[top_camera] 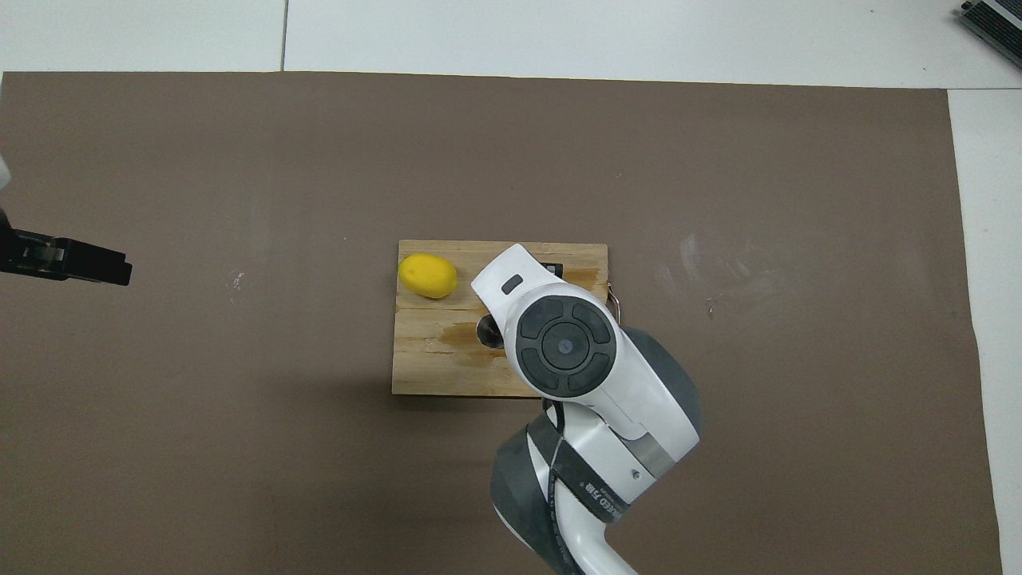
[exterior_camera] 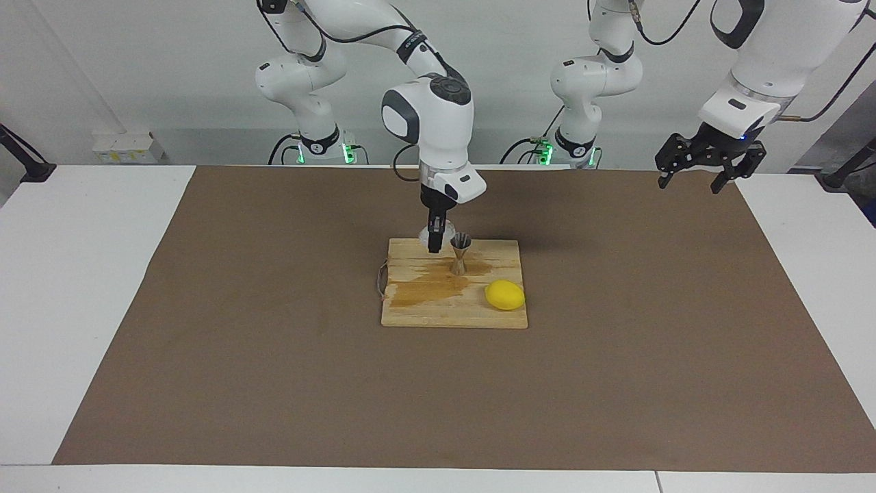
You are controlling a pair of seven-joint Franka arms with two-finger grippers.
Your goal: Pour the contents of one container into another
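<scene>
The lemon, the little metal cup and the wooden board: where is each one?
lemon (exterior_camera: 505,295), facing view, middle of its yellow skin.
steel jigger (exterior_camera: 460,253), facing view, on its narrow waist.
wooden board (exterior_camera: 438,316), facing view, bare dry strip along the edge farthest from the robots.

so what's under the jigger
The jigger stands on a wooden board, on a dark wet stain. Its foot covers the wood directly below, and whether it holds liquid can't be seen.
</scene>
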